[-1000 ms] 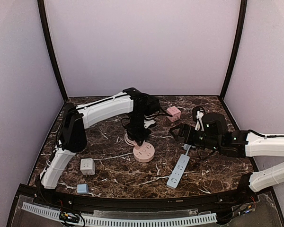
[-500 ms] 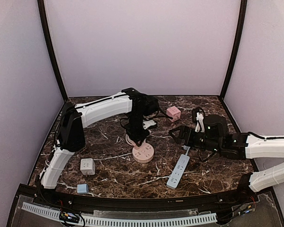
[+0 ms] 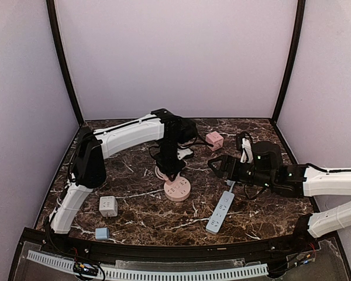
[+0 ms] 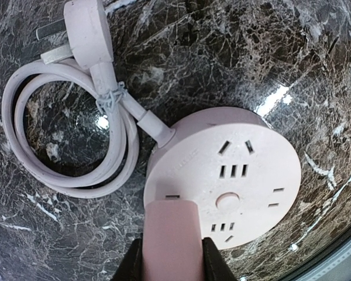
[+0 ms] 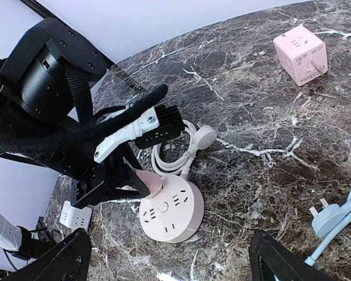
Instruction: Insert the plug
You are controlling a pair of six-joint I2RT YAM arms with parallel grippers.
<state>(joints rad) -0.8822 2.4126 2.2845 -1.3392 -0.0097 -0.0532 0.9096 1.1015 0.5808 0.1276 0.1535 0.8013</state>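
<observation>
One second on, hardly any motion to report. Grips the pink plug point(image 4: 169, 225) in the left gripper point(image 4: 171, 253), fingers point(image 4: 212, 268) closed on its sides, over the far rim of the round pink socket point(image 4: 240, 170), seemingly not seated. Suggests aligning, not yet inserting. Has edged the right gripper point(image 3: 217, 165), jaws wide and holding nothing, slightly leftward. Leaves the socket's own coiled cord point(image 4: 64, 146) just beside, the pink cube point(image 3: 214, 140), blue strip point(image 3: 220, 211) and white cube point(image 3: 108, 205) well apart. Sees no obstacle over the socket face.
</observation>
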